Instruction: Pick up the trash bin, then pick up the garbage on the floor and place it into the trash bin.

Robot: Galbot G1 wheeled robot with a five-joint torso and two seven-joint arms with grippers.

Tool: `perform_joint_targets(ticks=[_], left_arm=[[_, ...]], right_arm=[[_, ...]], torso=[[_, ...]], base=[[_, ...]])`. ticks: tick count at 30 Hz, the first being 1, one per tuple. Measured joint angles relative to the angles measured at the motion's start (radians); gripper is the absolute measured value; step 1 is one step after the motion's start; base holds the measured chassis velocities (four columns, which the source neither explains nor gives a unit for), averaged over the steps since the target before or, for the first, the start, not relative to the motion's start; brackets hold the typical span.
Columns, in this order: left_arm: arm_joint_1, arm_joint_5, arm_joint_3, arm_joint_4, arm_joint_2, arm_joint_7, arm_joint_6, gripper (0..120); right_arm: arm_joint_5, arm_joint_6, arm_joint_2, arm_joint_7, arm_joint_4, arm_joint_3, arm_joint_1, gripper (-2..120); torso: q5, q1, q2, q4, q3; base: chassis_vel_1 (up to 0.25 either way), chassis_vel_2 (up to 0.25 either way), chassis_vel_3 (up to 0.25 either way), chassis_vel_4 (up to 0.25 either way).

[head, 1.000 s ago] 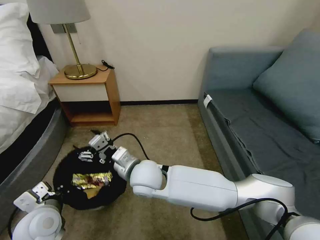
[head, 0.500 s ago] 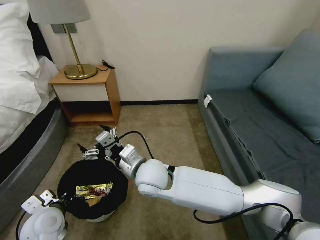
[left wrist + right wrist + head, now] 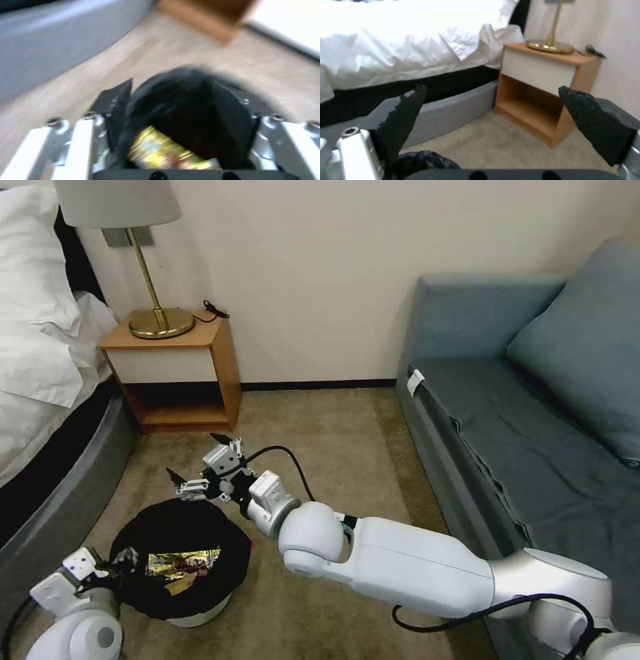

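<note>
On beige carpet between grey bed base and blue sofa: small round white trash bin (image 3: 193, 617) lined with crinkled black plastic bag, upright, mouth facing up, its left rim released by left gripper (image 3: 117, 567). Inside on the liner: gold-brown candy wrapper (image 3: 183, 563), lying flat, long axis running across the bin left to right. Just beyond the far rim: right gripper (image 3: 200, 463), fingers spread wide and empty, pointing toward the wooden nightstand (image 3: 177, 373).

floor: tan carpet (image 3: 333, 433)
on floor: wooden nightstand (image 3: 177, 373) by wall; grey bed base (image 3: 60, 493) at left; blue sofa (image 3: 520, 447) at right
bin: trash bin (image 3: 200, 617); contact with carpet unclear
</note>
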Motion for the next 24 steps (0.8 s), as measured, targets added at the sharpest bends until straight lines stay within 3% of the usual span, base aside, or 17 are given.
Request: perform_joint_targets(ticks=[2, 4, 5, 7, 9, 12, 13, 15, 20, 24], left_arm=[[0.035, 0.051, -0.023, -0.033, 0.008, 0.256, -0.166, 86], [0.056, 0.1, -0.036, -0.037, 0.012, 0.416, -0.29, 94], [0.056, 0.1, -0.036, -0.037, 0.012, 0.416, -0.29, 94], [0.066, 0.165, -0.039, -0.028, 0.013, 0.5, -0.375, 99], [0.069, 0.197, -0.038, -0.024, 0.014, 0.518, -0.404, 100], [0.077, 0.241, -0.014, -0.028, 0.017, 0.523, -0.437, 100], [0.077, 0.241, -0.014, -0.028, 0.017, 0.523, -0.437, 100], [0.082, 0.259, 0.004, -0.038, 0.021, 0.513, -0.455, 100], [0.09, 0.293, 0.025, -0.045, 0.034, 0.481, -0.46, 100], [0.092, 0.312, 0.043, -0.045, 0.044, 0.459, -0.468, 100]], right_arm=[[0.064, -0.013, -0.046, 0.01, 0.041, 0.07, -0.045, 100], [0.062, -0.001, -0.103, 0.012, 0.071, 0.132, -0.089, 100], [0.062, -0.001, -0.103, 0.012, 0.071, 0.132, -0.089, 100], [0.031, 0.025, -0.165, 0.02, 0.113, 0.23, -0.144, 100], [0.016, 0.027, -0.19, 0.027, 0.143, 0.286, -0.178, 100], [-0.082, 0.03, -0.249, 0.037, 0.23, 0.493, -0.309, 100], [-0.082, 0.03, -0.249, 0.037, 0.23, 0.493, -0.309, 100], [-0.153, 0.024, -0.266, 0.043, 0.293, 0.647, -0.435, 100], [-0.268, 0.005, -0.249, 0.062, 0.407, 0.886, -0.647, 100], [-0.346, -0.026, -0.217, 0.071, 0.47, 0.974, -0.772, 100]], torso=[[0.0002, 0.0, 0.0, -0.0001, 0.0], [0.0002, 0.0, 0.0, -0.0004, 0.0], [0.0002, 0.0, 0.0, -0.0004, 0.0], [0.0002, 0.0, 0.0, -0.0003, 0.0], [0.0, 0.0, 0.0, -0.0005, 0.0], [-0.0002, 0.0, 0.0, -0.0003, 0.0], [-0.0002, 0.0, 0.0, -0.0003, 0.0], [0.0005, 0.0, 0.0, -0.0004, 0.0], [0.0003, 0.0, 0.0, -0.0005, 0.0], [0.0, 0.0, 0.0, -0.0005, 0.0]], base=[[0.0, 0.0, 0.0, 0.0], [0.0, 0.0, 0.0, 0.0], [0.0, 0.0, 0.0, 0.0], [0.0, 0.0, 0.0, 0.0], [0.0, 0.0, 0.0, 0.0], [0.0, 0.0, 0.0, 0.0], [0.0, 0.0, 0.0, 0.0], [0.0, 0.0, 0.0, 0.0], [0.0, 0.0, 0.0, 0.0], [0.0, 0.0, 0.0, 0.0]])
